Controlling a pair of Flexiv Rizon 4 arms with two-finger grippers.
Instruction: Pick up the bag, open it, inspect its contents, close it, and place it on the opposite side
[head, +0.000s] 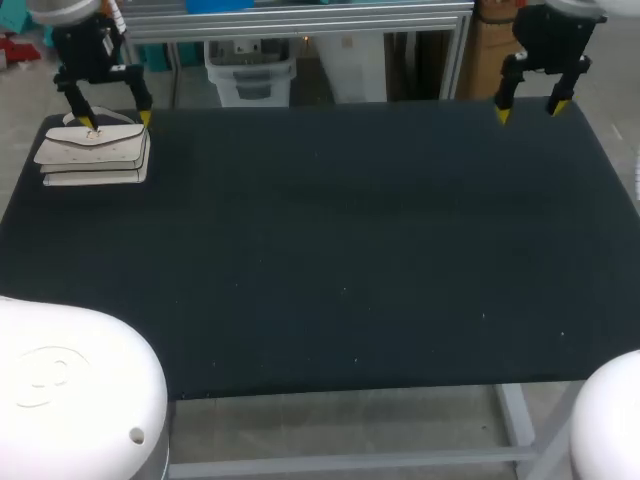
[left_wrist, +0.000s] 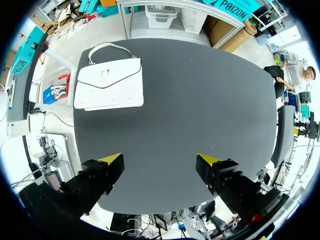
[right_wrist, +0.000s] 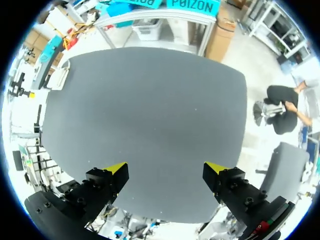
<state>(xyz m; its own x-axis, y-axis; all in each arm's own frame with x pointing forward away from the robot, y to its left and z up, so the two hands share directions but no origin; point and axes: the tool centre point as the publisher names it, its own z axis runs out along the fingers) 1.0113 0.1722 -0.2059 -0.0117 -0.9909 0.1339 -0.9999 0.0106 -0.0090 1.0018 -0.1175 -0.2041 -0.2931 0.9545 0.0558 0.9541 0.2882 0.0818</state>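
the white bag lies flat at the far left corner of the table, flap shut, its handle toward the far edge. nothing grips it, so i judge the task is at its first step, the pick-up. the left gripper hangs above it, fingers spread wide and empty. in its own wrist view the bag sits ahead of the fingers and off to one side, not between them (so it likely needs lining up first). the next move calls for a descent and a pinch on the handle or the bag's edge. the right gripper is well apart at the far right corner, also spread and empty, on the side where the bag should end up. apart from the bag, only the two grippers show over the table, and neither blocks the other.
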